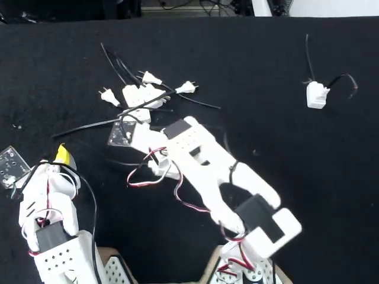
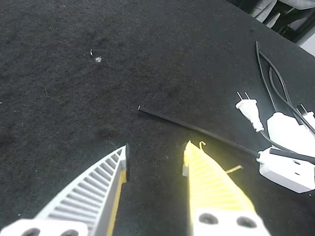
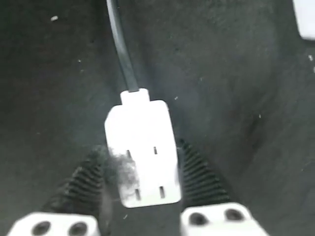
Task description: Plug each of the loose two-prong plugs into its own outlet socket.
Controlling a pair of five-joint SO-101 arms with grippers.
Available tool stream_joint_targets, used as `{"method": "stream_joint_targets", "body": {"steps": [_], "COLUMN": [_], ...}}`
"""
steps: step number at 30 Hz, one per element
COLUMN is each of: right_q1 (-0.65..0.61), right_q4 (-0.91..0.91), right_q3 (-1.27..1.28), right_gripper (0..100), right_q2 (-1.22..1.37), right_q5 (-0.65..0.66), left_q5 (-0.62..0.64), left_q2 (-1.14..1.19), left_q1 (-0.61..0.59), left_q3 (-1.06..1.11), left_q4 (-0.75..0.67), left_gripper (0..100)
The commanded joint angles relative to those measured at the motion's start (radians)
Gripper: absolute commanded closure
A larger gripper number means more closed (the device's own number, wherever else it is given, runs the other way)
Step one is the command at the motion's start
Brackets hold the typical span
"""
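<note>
Two-prong plugs [image 1: 186,88], position? asks the first inspector.

Second inspector: Three white ones lie loose on the black table [image 1: 254,65]. They are fanned around a cluster of white outlet sockets [image 1: 139,94] at the upper left of the high view, with black cords [image 1: 83,127] trailing among them. None is seated in a socket that I can see. One plug [image 2: 250,112] shows in the left wrist view, prongs free, just beside two of the sockets.

First inspector: Right gripper?

Second inspector: The right gripper [image 3: 139,147] is low at the near edge of that cluster. Its dark fingers [image 3: 197,174] show at both long sides of one outlet socket [image 3: 140,123]. The socket lies flat, slots up, its cord leading away. I record the gripper as opening at that socket.

First inspector: Left gripper?

Second inspector: The left gripper [image 2: 156,146] is over bare table at the left side, near the cluster, holding nothing. Its jaws stand wide apart, one finger white [image 2: 93,189], one yellow [image 2: 211,182]. A black cord end lies just past the tips.

First inspector: Anything else?

Second inspector: A separate white block [image 1: 317,94] on a black cord lies well apart at the right.
</note>
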Motion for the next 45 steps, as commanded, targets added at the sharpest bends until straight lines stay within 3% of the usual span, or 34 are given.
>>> {"method": "stream_joint_targets", "body": {"steps": [1, 9, 16, 22, 31, 45], "right_q1": [-0.035, -0.138, -0.060, 0.040, 0.043, 0.020], "right_q4": [0.107, 0.176, 0.161, 0.031, -0.227, -0.582], "right_q3": [-0.025, -0.030, -0.145, -0.259, -0.248, -0.252], "right_gripper": [82.9, 82.2, 82.1, 81.9, 82.2, 82.0], "right_q2": [-0.084, -0.160, -0.200, -0.200, -0.090, 0.156], "right_q5": [-0.052, -0.057, -0.057, -0.051, 0.054, 0.060], "left_q5": [0.008, 0.008, 0.008, 0.008, 0.008, 0.008], "left_q2": [-0.009, -0.009, -0.009, -0.009, -0.009, -0.009], "left_q1": [-0.005, -0.005, -0.005, -0.005, -0.005, -0.010], "left_q3": [-0.047, -0.047, -0.047, -0.047, -0.047, -0.051], "left_q4": [-0.021, -0.021, -0.021, -0.021, -0.021, -0.021], "left_gripper": [81, 81, 81, 81, 81, 81]}}
